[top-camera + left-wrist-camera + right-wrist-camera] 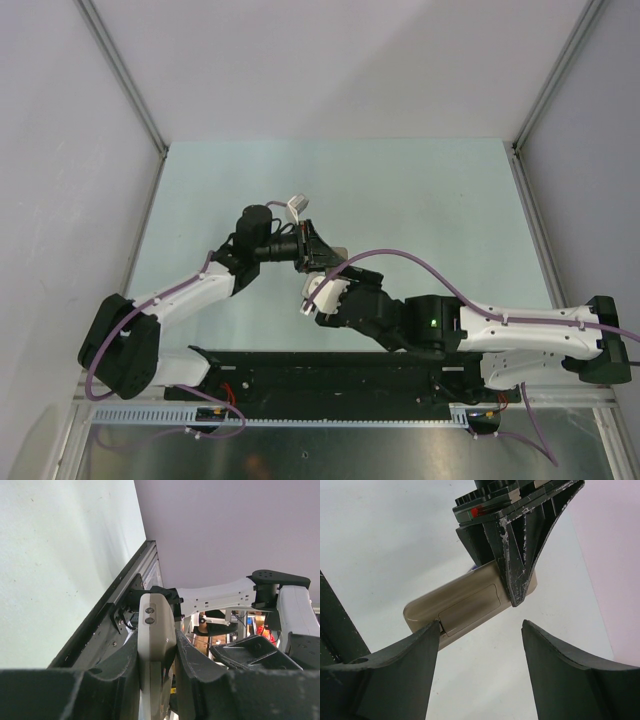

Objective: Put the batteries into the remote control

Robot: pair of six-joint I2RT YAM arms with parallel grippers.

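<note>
– Right tool (480,627) fingers (395,675) fill our foreground, spread wide, nothing between them. What do we tag first?
– Remote control (465,605): held up off the table (370,540), plain back toward us, cover (470,610) shut on it. We see no batteries in any view.
– Holder?
– Left tool (156,680), clamped tight across the remote's far end.
– Key relation?
– Long axis runs lower left to upper right in the right wrist view. Its free cover end sits at the tip of the right tool's finger on picture left. We cannot tell if they touch. Right arm is nearer that end.
– Next step?
– Our guess: the cover must come off before loading, so the right tool needs that end between its fingers.
</note>
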